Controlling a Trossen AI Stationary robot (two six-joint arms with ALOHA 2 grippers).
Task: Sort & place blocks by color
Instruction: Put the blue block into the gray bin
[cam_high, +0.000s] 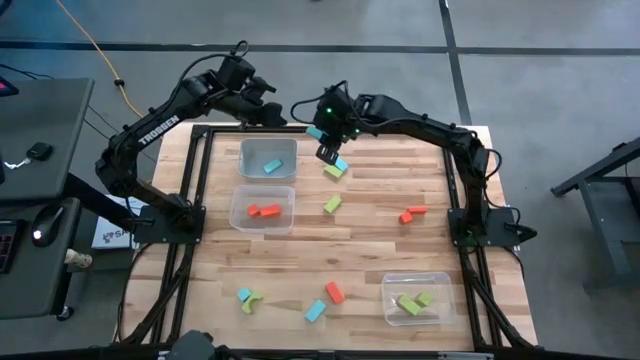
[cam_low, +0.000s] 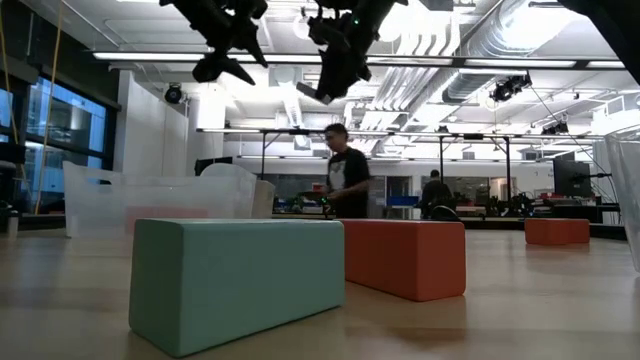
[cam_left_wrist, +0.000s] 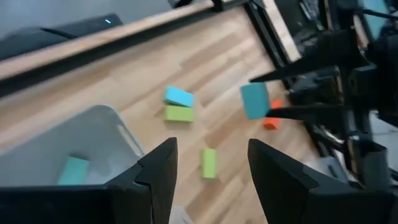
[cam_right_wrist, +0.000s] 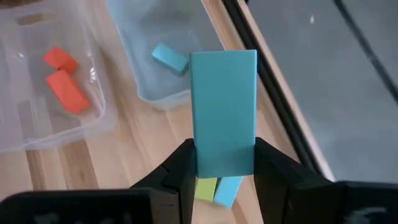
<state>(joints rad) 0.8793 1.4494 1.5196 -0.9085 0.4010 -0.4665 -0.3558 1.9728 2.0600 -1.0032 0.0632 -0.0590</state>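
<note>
Wood table held three bins; our right gripper, clamped on a cyan block, hung beside the far cyan bin for handing over; our left gripper waited open.

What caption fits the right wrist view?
Right gripper holds a cyan block above the table, near the bin holding another cyan block.

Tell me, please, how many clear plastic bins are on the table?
3: the far bin holds a cyan block, the middle bin red blocks, the near-right bin green blocks.
</note>
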